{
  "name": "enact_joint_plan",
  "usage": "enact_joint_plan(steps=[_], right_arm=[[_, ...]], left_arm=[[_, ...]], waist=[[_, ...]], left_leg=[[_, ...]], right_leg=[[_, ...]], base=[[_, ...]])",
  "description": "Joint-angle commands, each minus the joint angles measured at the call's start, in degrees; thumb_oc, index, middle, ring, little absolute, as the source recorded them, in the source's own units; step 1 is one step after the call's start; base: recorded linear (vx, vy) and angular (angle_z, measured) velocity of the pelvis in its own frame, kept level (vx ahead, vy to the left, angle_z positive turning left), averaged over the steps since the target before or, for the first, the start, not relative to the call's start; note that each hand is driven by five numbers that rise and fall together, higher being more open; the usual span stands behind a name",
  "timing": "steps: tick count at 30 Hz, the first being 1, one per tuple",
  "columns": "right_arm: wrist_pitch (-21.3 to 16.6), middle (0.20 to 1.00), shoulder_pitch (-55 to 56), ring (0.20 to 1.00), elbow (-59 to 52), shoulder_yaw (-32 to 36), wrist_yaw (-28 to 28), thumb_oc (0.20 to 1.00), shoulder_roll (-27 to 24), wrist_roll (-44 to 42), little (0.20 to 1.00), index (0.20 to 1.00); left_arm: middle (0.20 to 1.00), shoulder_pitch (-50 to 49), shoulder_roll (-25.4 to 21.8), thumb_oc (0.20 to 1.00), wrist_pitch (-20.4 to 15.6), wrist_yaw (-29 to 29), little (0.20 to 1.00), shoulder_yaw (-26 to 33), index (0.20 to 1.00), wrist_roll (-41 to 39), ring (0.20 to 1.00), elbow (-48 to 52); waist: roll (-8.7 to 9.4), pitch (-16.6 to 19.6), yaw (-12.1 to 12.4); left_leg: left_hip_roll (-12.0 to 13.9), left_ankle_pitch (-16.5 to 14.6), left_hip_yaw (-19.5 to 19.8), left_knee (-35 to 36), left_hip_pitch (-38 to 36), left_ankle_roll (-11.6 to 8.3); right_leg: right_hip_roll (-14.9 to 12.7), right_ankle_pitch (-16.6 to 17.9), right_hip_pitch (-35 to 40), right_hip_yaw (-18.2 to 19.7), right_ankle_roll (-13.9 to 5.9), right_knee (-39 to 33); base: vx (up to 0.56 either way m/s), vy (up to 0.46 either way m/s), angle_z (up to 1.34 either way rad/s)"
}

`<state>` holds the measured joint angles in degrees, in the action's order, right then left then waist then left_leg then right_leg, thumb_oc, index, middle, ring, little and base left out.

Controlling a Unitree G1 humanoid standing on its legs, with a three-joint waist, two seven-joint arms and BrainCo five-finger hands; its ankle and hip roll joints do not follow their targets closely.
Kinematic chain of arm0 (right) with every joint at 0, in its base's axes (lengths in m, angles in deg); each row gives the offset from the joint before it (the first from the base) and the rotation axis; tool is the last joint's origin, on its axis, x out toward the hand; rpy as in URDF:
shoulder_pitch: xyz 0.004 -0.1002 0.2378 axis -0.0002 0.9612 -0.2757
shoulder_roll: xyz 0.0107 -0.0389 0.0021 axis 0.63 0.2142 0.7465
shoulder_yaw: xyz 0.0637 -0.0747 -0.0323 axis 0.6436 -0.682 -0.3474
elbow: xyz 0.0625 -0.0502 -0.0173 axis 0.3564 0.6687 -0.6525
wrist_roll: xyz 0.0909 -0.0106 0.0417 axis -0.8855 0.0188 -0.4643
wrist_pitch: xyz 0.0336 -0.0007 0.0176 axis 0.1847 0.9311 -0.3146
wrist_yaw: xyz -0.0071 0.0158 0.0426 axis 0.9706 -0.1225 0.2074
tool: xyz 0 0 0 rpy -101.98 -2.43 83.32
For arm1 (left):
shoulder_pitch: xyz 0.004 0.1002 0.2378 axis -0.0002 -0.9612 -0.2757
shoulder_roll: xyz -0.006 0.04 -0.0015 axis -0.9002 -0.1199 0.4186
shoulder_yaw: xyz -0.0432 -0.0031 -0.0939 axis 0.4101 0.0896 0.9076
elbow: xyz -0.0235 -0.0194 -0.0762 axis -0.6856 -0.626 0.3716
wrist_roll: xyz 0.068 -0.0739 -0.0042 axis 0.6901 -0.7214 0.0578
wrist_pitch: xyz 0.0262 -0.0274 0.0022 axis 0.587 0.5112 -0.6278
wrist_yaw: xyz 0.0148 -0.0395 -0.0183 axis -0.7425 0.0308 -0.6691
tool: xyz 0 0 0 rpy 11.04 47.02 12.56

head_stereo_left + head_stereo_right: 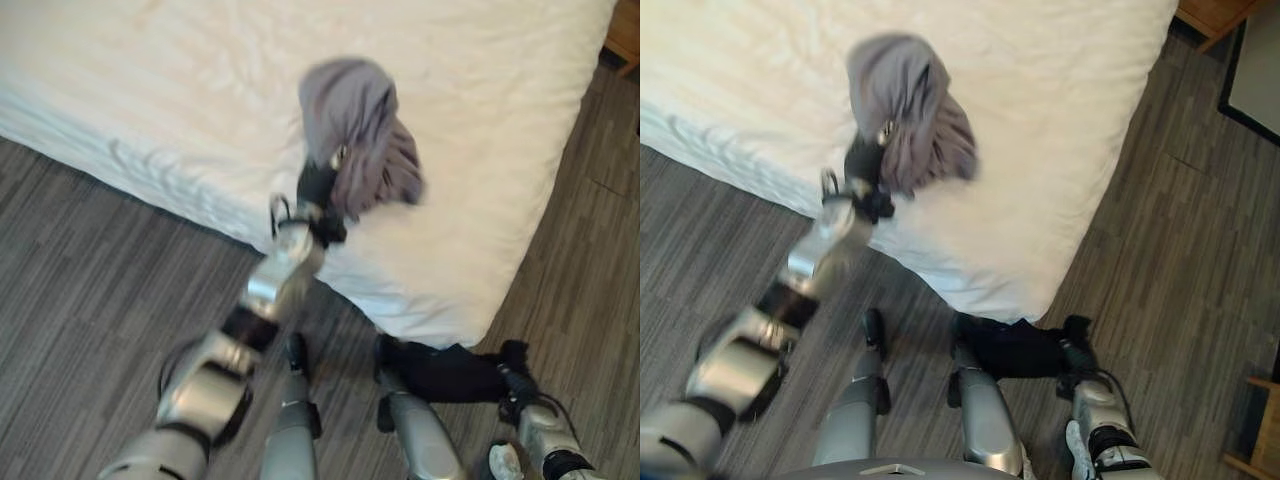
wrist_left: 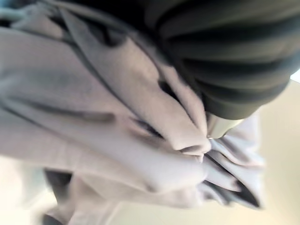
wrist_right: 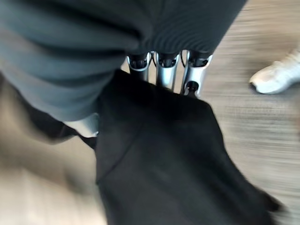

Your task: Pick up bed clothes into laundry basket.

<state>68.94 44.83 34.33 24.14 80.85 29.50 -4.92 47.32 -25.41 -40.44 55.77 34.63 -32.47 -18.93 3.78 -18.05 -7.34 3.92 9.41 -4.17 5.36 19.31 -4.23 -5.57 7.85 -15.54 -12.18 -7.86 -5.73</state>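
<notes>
Grey-lilac bunched cloth garment (image 1: 358, 128) is one of two pieces of clothing I have; the other is a black cloth garment (image 1: 445, 370). One white-sheeted bed (image 1: 180, 90) stands on a grey wood-plank floor (image 1: 90, 290).

My left arm reaches out over the bed's near edge, and my left hand (image 1: 318, 190) is raised above the sheet with the lilac garment gathered round it and hanging from my fingers, clear of the bedding. My left wrist view brings the folds (image 2: 117, 122) right up against the dark ribbed cover, with one silver finger (image 2: 220, 126) closed into the cloth, so my fingers are clenched on it; the head views blur that grip.

My right arm hangs low, just off the bed's corner, and my right hand (image 1: 1080, 365) holds the black garment down near the floor. In my right wrist view the silver fingers (image 3: 164, 70) lie side by side, curled over the upper edge of the black cloth (image 3: 168, 159), which drapes away below them. That same view shows a white shoe (image 3: 276, 77) on the floor beyond my fingertips; it also appears beside my right wrist in the head views.
</notes>
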Motion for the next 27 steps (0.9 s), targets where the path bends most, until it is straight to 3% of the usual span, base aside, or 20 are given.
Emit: enact_joint_plan(steps=[1,3,5,9,12,13,14,15,19,22,27], right_arm=[[-4.49,0.2,5.88,0.2,1.33,5.87,5.67,0.2,-6.81,-8.6,0.2,0.2],[-7.4,0.2,8.38,0.2,-3.08,11.19,6.93,0.2,-6.99,-10.15,0.2,0.2],[-8.18,0.2,11.67,0.2,-13.9,11.65,9.17,0.2,-6.48,-3.75,0.2,0.2],[-10.3,0.2,14.25,0.2,-38.43,11.37,8.2,0.2,-0.35,0.58,0.2,0.2],[-11.01,0.2,14.53,0.2,-50.13,7.71,3.5,0.2,4.37,-0.98,0.2,0.2],[-11.15,0.2,15.47,0.2,-57.33,4.51,-0.75,0.2,5.23,-0.12,0.2,0.2],[-10.98,0.2,15.72,0.2,-57.71,4.38,-0.62,0.2,5.36,0.05,0.2,0.2],[-10.43,0.2,15.8,0.2,-61.88,-0.72,-3.3,0.2,6.59,0.09,0.2,0.2],[-8.67,0.2,17.8,0.2,-68.1,-4.64,-6.29,0.2,8.73,-1.53,0.2,0.2],[-6.74,0.2,17.14,0.2,-69.97,-11.01,-9.64,0.2,7.35,-0.37,0.2,0.2],[-5.28,0.2,18.23,0.2,-72.03,-13.41,-11.79,0.2,6.68,-0.84,0.2,0.2]], left_arm=[[0.2,-2.74,-2.99,0.2,-3.98,5.12,0.2,8.35,0.2,-7.16,0.2,4.14],[0.2,-13.82,-3.35,0.2,-4.33,6.38,0.2,12.55,0.2,-9.21,0.2,9.16],[0.2,-21.4,-4.16,0.2,-3.65,7.26,0.2,16.55,0.2,-7.98,0.2,10.65],[0.2,-33.1,-1.89,0.2,-2.16,7.97,0.2,23.77,0.2,-7.81,0.2,11.57],[0.2,-36.57,-1.56,0.2,-1.59,8.24,0.2,27.02,0.2,-1.3,0.2,14.82],[0.2,-38.29,0.64,0.2,-2.05,8.59,0.2,28.68,0.2,0.59,0.2,15.96],[0.2,-38.49,0.69,0.2,-2.04,8.58,0.2,28.75,0.2,0.64,0.2,16.03],[0.2,-37.96,3.16,0.2,-2.12,8.92,0.2,27.71,0.2,2.61,0.2,16.36],[0.2,-37.91,5.37,0.2,-1.86,8.71,0.2,27.5,0.2,4.47,0.2,16.31],[0.2,-36.27,5.63,0.2,-2.4,8.75,0.2,26.89,0.2,8.13,0.2,17.09],[0.2,-35.42,6.47,0.2,-3.09,8.31,0.2,26.8,0.2,9.16,0.2,17.68]], waist=[[-0.64,-1.26,2.09],[-1.23,-0.08,2.76],[-1.52,1.12,3.1],[-1.36,4.47,3.77],[-1.68,6.79,4.53],[-1.99,8.04,5.21],[-1.99,8.03,5.1],[-2.19,9.22,5.95],[-2.39,10.11,6.27],[-2.67,11.28,7.15],[-2.46,12.73,7.8]], left_leg=[[-2.61,-4.55,1.57,-0.36,-5.1,0.54],[-2.65,-5.12,1.85,-0.36,-6.97,0.81],[-2.52,-5.46,1.61,-0.36,-9.19,0.99],[-1.71,-6.41,-0.03,-0.36,-13.83,1.48],[-1.87,-6.58,-0.55,-0.36,-16.42,1.91],[-1.96,-6.8,-0.42,-0.36,-17.67,2.07],[-1.96,-6.86,-0.4,-0.36,-17.84,2.07],[-2.14,-7.08,-0.31,-0.36,-19.18,2.21],[-2.47,-7.14,0.01,-0.36,-20.19,2.28],[-2.88,-7.05,0.54,-0.36,-20.85,2.32],[-2.99,-7.32,1.22,-0.36,-21.58,2.52]], right_leg=[[-0.81,0.97,0.41,2.67,-0.74,0.73],[-0.9,0.22,2.28,2.79,-0.47,0.73],[-0.86,-0.29,4.38,2.96,-0.17,0.81],[-0.06,-1.25,8.15,3.51,0.24,1.04],[-0.33,-2.04,10.82,3.51,0.45,1.38],[-0.41,-2.69,11.98,3.35,0.7,1.91],[-0.4,-2.76,12.15,3.33,0.69,1.93],[-0.56,-3.33,13.87,2.95,0.91,2.16],[-0.86,-3.81,15.66,1.8,1.03,2.05],[-1.32,-3.91,16.91,0.86,1.02,2.32],[-1.39,-4.27,17.88,0.31,1.1,2.49]], base=[[0.1,0.064,0.04],[0.08,0.055,0.05],[0.04,0.051,0.02],[0.04,0.036,-0.05],[0.01,0.046,-0.13],[0.01,0.037,-0.01],[0.04,0.034,0.08],[0.02,0.012,0.12],[-0.01,0.005,0.09],[-0.01,0.01,0.05],[0.02,-0.005,0.1]])
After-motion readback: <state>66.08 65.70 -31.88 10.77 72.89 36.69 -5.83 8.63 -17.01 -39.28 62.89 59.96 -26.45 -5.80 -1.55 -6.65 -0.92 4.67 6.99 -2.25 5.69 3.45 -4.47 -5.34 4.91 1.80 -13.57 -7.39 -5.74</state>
